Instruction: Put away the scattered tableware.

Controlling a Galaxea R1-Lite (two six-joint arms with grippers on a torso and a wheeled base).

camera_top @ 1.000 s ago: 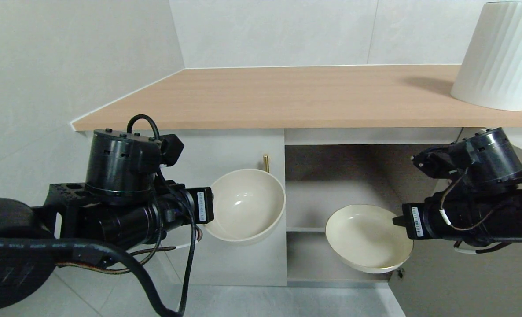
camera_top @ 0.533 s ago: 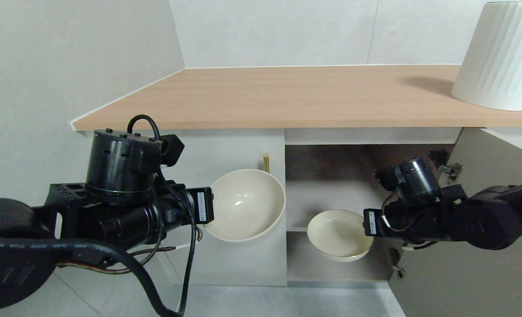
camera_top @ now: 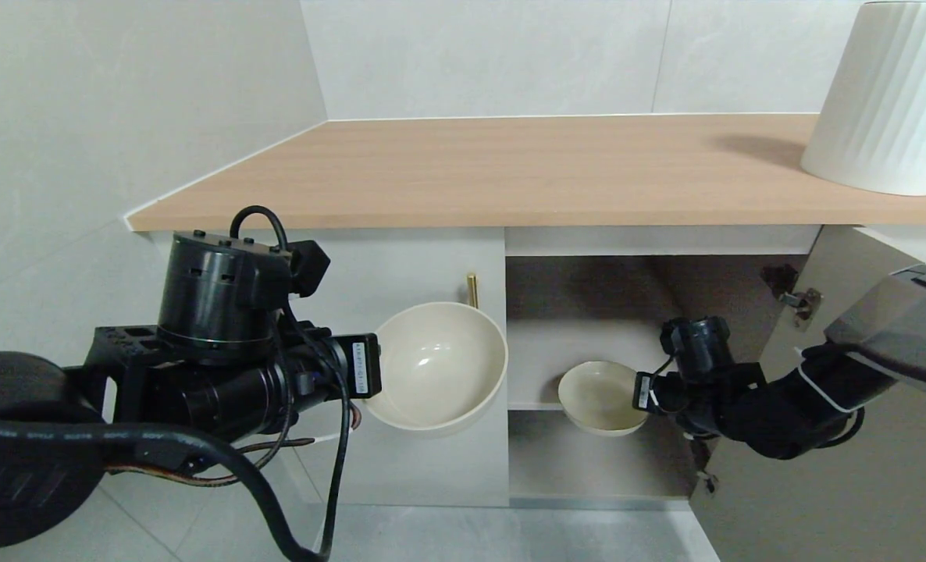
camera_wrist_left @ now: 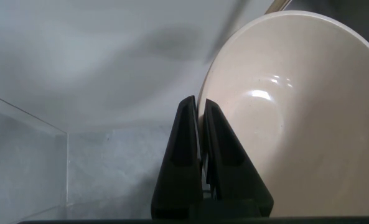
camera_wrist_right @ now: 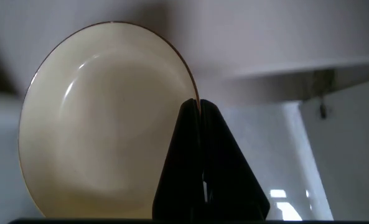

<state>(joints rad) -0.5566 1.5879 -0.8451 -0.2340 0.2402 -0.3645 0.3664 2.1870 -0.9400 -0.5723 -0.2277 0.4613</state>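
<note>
Item 1. Deep cream ceramic bowl [camera_top: 439, 367]: held by its rim in the left gripper [camera_top: 375, 375], jaws pinched shut on the rim. It hangs in front of the closed white cupboard door [camera_top: 432, 257], just below the brass handle [camera_top: 471, 289].

Item 2. Shallow cream ceramic bowl with a thin dark rim [camera_top: 600, 394]: clamped at its edge by the right gripper [camera_top: 641, 390], jaws closed on the rim. It sits inside the open cupboard compartment, level with the white inner shelf [camera_top: 537, 406]; contact with the shelf cannot be told.

Step in hand, as judged: stowing Item 2.

Next move calls for: settling it flat on the shelf before release, then clearing the opening for Item 1.
</note>
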